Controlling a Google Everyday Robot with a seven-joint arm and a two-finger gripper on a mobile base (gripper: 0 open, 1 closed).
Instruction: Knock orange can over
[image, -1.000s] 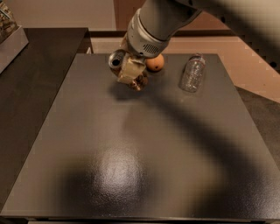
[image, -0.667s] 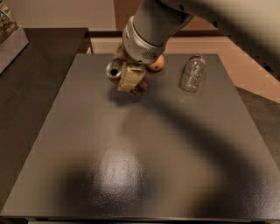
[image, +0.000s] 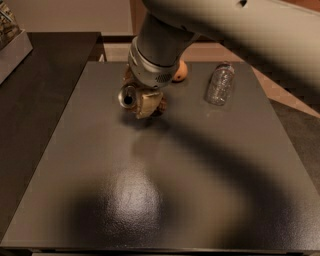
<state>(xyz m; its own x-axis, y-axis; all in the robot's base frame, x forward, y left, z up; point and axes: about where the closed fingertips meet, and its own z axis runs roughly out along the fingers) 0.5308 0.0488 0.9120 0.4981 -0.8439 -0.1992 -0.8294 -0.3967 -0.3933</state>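
Note:
The orange can (image: 128, 95) is at the far middle of the dark table (image: 150, 200). It is tilted over, with its silver top and pull tab facing the camera. Most of its orange-brown body is hidden behind my gripper (image: 146, 103). The gripper comes down from the grey arm (image: 155, 55) and is right against the can, just to its right. A bit of brown shows at the gripper's right side.
A round orange fruit (image: 180, 72) lies just behind the arm. A clear plastic bottle (image: 220, 83) stands upright at the far right. A black counter (image: 45, 75) with a grey box (image: 12, 47) is on the left. The arm's shadow crosses the table.
The gripper has moved toward the camera and slightly left with the can. The can's silver top has tipped further toward the camera. The fruit and the bottle have not moved.

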